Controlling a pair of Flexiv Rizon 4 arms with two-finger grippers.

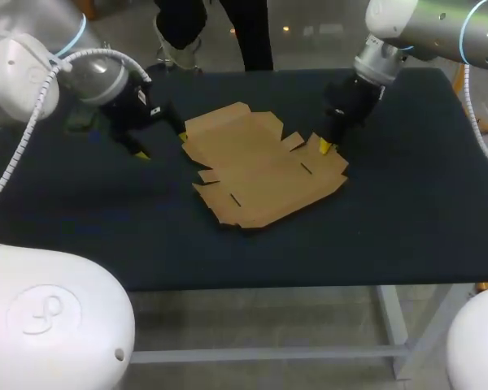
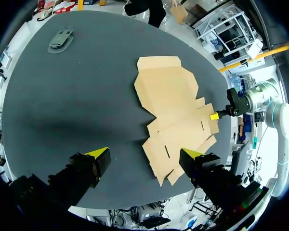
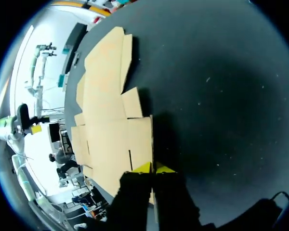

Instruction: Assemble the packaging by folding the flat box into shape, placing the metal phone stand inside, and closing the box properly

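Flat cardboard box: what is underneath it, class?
Only the dark table shows around the flat cardboard box, which lies flat on it. The surface directly beneath is covered, so anything thin under there cannot be seen.

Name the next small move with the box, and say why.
Probably nudge the right claw under the flap edge it touches and tip that flap up. The box lies fully flat, nothing folded yet; that claw's tips are together at its right edge, and the left claw hangs open beside the other edge.
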